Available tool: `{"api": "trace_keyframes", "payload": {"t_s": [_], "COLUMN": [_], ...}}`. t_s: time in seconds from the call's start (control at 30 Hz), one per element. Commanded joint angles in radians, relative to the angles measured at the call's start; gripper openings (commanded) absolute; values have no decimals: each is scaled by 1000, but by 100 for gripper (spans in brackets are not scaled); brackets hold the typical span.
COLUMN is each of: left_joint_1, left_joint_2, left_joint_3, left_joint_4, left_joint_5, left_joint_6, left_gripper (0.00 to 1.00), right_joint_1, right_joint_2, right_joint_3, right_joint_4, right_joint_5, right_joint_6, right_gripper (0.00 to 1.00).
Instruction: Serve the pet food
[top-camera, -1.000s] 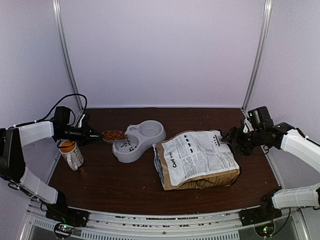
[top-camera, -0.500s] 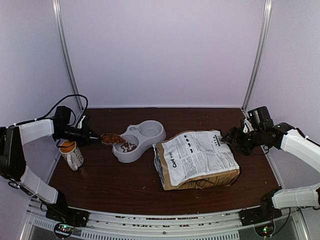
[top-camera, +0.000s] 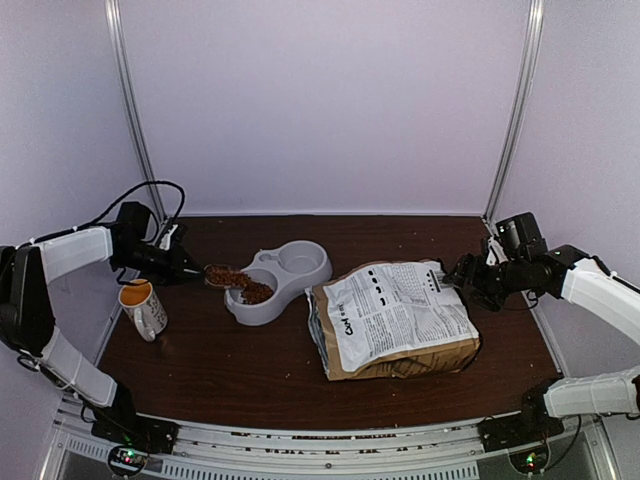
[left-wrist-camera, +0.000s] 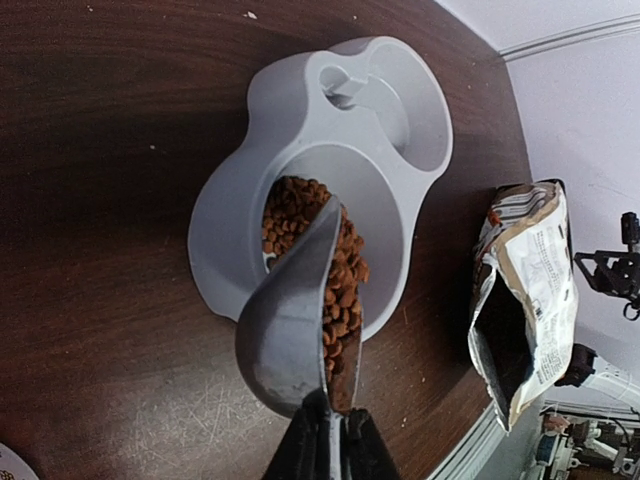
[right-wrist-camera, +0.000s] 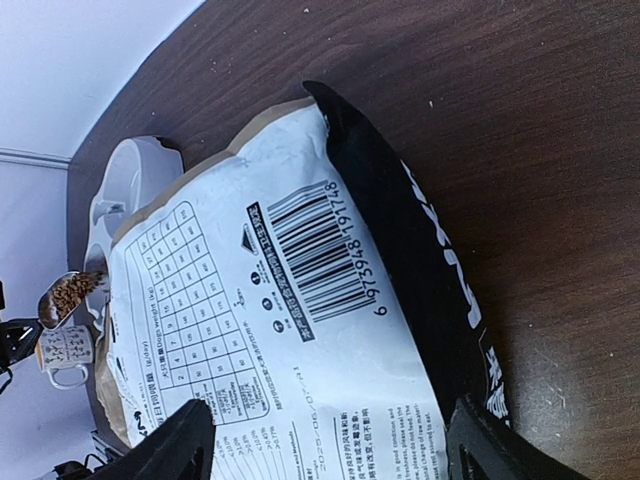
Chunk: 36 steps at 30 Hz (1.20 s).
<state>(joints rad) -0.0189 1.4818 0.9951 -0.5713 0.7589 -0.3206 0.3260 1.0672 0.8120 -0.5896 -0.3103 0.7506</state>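
Left wrist view: the left gripper (left-wrist-camera: 325, 455) is clamped on the handle of a dull grey metal scoop (left-wrist-camera: 285, 325), tipped over the nearer well of the pale grey plastic double bowl (left-wrist-camera: 215, 245). Reddish-brown kibble pellets (left-wrist-camera: 295, 210) lie partly in that well, partly in the scoop. Pouring is in hand; emptying it likely needs more roll. Rightward, the right gripper (right-wrist-camera: 330, 450) gapes wide over the kraft-and-white food bag (right-wrist-camera: 300, 260).

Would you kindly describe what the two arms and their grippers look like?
The left arm and right arm have white shells and black joints. A black cable loops by the left wrist. The left gripper and right gripper are black with a white part on each.
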Motion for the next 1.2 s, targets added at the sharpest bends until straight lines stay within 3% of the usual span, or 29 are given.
{"api": "trace_keyframes", "payload": {"t_s": [0.0,0.63,0.9,1.03,1.17], "left_joint_1": [-49,-193,-195,-195,-196], "left_joint_2": [8,35,-23,-88,-145], "left_joint_3": [75,204,209,211,206], "left_joint_4": [-52,-190,-190,-181,-167], "left_joint_5": [-96,-395,-455,-475,-439], "left_joint_6": [62,161,138,101,68], "left_gripper": [0,0,0,0,0], "right_joint_1": [8,8,15,122,333], "right_joint_2": [-19,-51,-86,-73,34], "right_joint_3": [19,39,170,319,462], "right_joint_4": [-3,-74,-202,-332,-411], "right_joint_5": [36,131,240,402,553], "right_joint_6": [-19,-60,-98,-114,-81], "right_gripper": [82,82,82,82,82]}}
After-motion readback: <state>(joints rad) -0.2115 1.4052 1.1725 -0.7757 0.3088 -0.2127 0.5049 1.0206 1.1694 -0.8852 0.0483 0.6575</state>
